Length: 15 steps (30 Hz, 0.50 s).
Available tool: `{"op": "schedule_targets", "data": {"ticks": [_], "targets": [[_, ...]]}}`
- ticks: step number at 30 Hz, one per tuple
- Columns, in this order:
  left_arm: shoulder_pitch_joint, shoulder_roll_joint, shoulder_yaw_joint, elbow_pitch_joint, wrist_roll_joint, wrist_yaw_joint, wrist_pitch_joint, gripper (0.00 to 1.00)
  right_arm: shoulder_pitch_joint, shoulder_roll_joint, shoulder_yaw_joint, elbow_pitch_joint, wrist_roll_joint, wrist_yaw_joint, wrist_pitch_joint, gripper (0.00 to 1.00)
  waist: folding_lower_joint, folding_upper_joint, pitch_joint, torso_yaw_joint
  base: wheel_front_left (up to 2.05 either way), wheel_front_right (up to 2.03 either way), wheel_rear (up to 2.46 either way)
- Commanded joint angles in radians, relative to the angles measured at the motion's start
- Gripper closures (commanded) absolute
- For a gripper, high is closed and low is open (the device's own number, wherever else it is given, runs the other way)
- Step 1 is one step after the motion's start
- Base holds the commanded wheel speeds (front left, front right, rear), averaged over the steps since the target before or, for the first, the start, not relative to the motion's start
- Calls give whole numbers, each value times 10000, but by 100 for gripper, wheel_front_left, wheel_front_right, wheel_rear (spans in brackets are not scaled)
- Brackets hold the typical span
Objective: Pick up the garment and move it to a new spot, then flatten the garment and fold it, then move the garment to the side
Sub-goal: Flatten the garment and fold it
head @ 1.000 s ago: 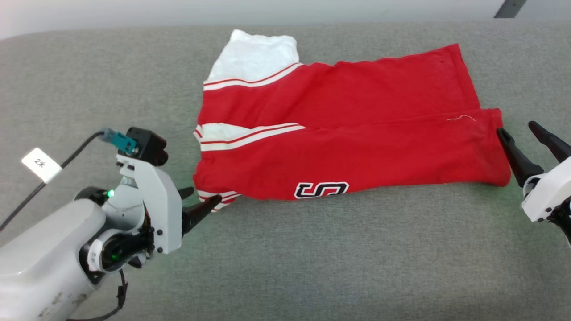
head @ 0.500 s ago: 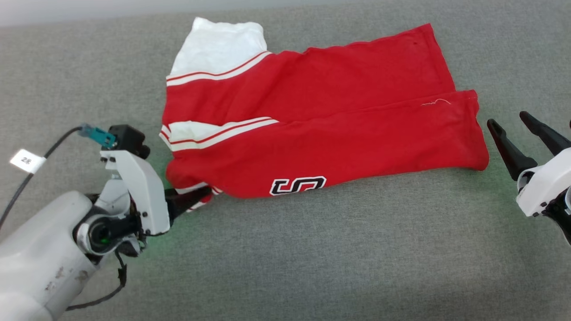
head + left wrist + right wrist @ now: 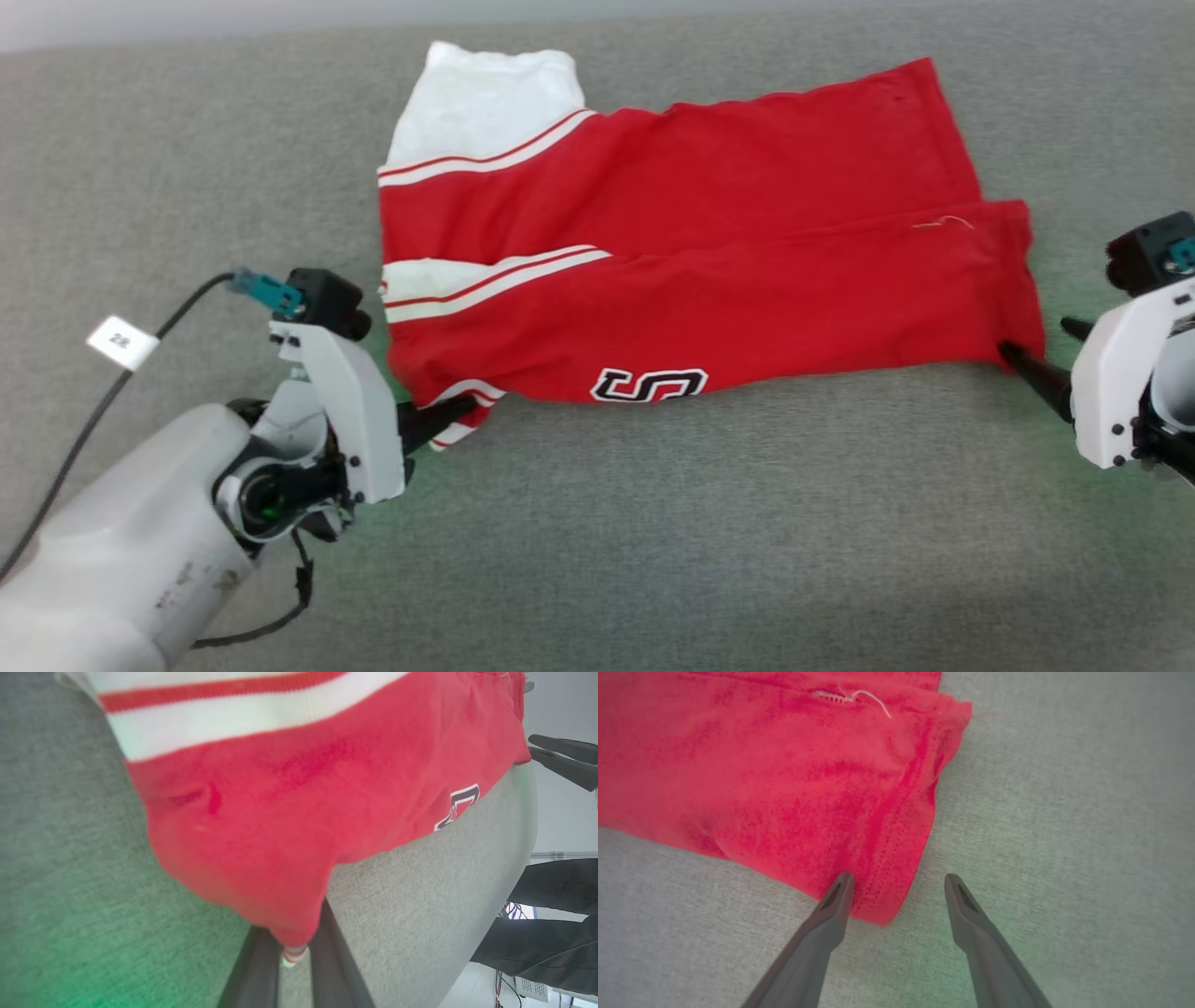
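You are on the fold step. The garment [image 3: 700, 252] lies doubled lengthwise on the table [image 3: 653, 541]. Your left claw [image 3: 294, 933] is clamped on its near-left corner. Your right claw [image 3: 899, 882] stands apart, straddling the near-right corner. Next, pinch that corner, then lift both together.

The shirt [image 3: 709, 243] lies folded lengthwise on the grey bench [image 3: 653, 541], a long red band running left to right. Its white sleeves with red-and-white trim are at the left end and its hem is at the right. A black, white-outlined letter shows at the near edge. My left fingers [image 3: 254, 975] pinch its striped near-left corner. The near-right corner lies flat between my spread right fingers [image 3: 822, 924].
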<state>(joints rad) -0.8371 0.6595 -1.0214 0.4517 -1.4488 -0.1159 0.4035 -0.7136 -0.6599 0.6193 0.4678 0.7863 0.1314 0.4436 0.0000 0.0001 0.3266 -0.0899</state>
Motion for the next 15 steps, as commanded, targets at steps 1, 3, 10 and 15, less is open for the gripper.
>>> {"op": "schedule_targets", "data": {"ticks": [1, 3, 10, 15], "targets": [[172, -208, -226, -18, 136, -60, 25, 100, -216, 81, 230, 282, 172, -15, 444, 0, 0, -1, 90, 210, 0, 0, 0], [134, -306, -250, -57, 192, -75, -65, 100, -386, 152, 477, 570, 440, -15, 886, 0, 0, -1, 139, 337, 0, 0, 0], [203, -579, -336, 6, 290, -130, -355, 100, -532, 166, 960, 1047, 833, -15, 853, 100, 0, -1, 160, 613, 0, 0, 0], [379, -234, -359, -364, 476, -141, -762, 100, -181, -462, 1275, 592, 1200, -15, 705, 100, 0, -1, -47, 669, 0, 0, 0]]}}
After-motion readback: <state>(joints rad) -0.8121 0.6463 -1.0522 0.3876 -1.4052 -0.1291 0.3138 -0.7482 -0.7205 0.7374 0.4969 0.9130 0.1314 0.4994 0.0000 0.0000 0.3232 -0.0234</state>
